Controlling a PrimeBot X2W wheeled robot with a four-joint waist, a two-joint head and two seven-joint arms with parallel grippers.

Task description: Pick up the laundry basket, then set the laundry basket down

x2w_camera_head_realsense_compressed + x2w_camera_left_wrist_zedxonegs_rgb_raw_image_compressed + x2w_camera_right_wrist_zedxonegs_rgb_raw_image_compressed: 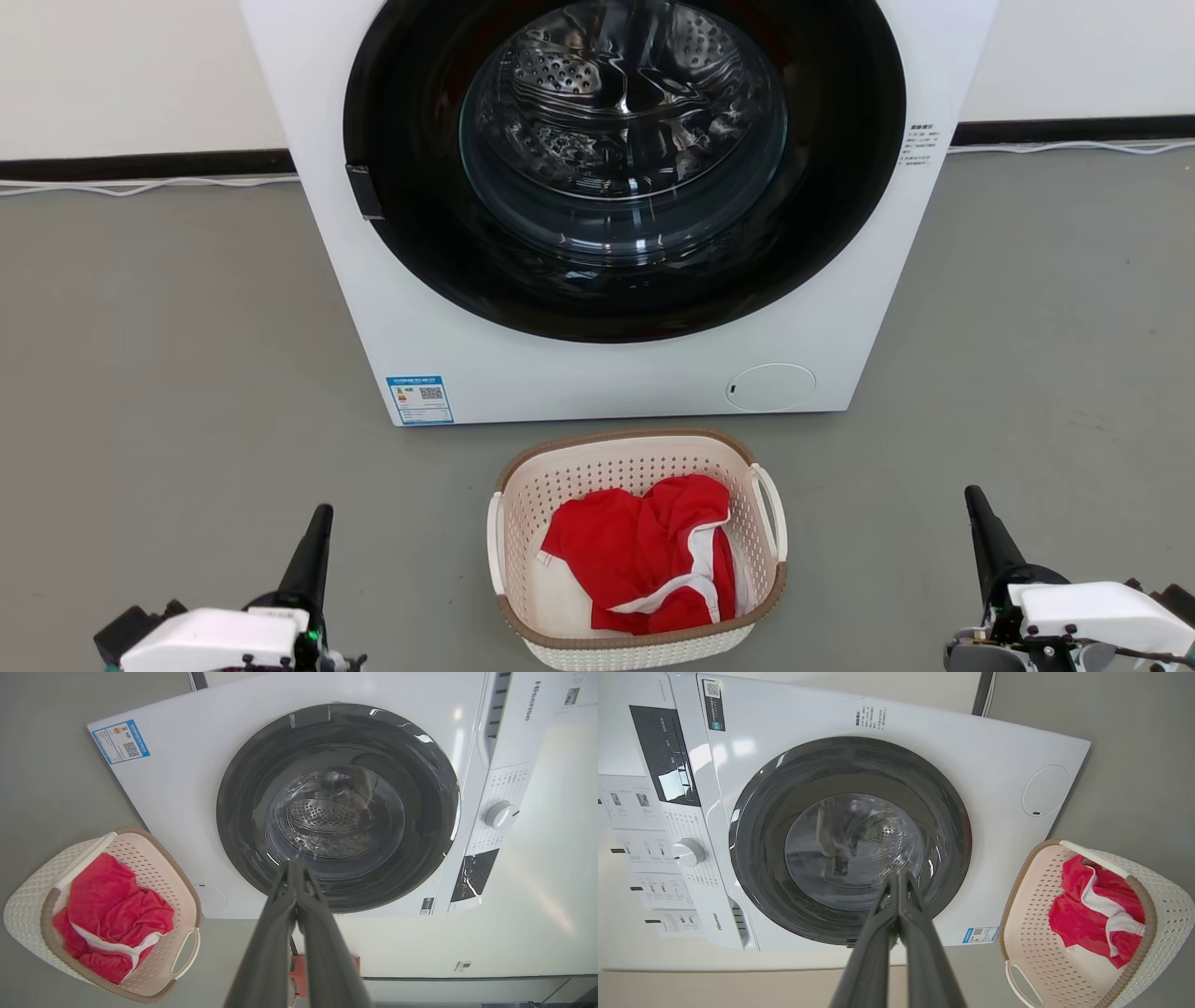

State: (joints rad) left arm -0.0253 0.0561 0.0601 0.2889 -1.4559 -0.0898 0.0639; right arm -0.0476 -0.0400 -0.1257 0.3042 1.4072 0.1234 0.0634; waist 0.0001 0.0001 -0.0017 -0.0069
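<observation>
- upright on the grey floor (187, 373), just in front of the white front-loading washing machine (420, 308) and centred below its round door: the laundry basket (597, 481), cream and perforated, with a brown woven-look rim and a white loop handle on each side.
- inside it, a crumpled red garment (644, 551) with white trim, lying below the rim.
- low at the left of the head view, well apart from the basket: the left gripper (323, 515), its two dark fingers pressed together and clamped on nothing.
- in the left wrist view, the left gripper (294, 868) closed the same way and aimed at the machine's door, the laundry basket (28, 891) off to one side.
- low at the right of the head view, equally clear of the basket: the right gripper (974, 497), likewise closed and empty.
- in the right wrist view, the right gripper (899, 879) closed too, the laundry basket (1167, 896) off to the side there as well.
- no contact with either handle; sits level on the floor, not tilted.
- as to progress, a judgement only: fits a basket waiting to be lifted, and fits equally a basket lifted, put back down and let go; nothing here to settle which.
- if put back, nothing left to do; if waiting, both the lift and the set-down left.
</observation>
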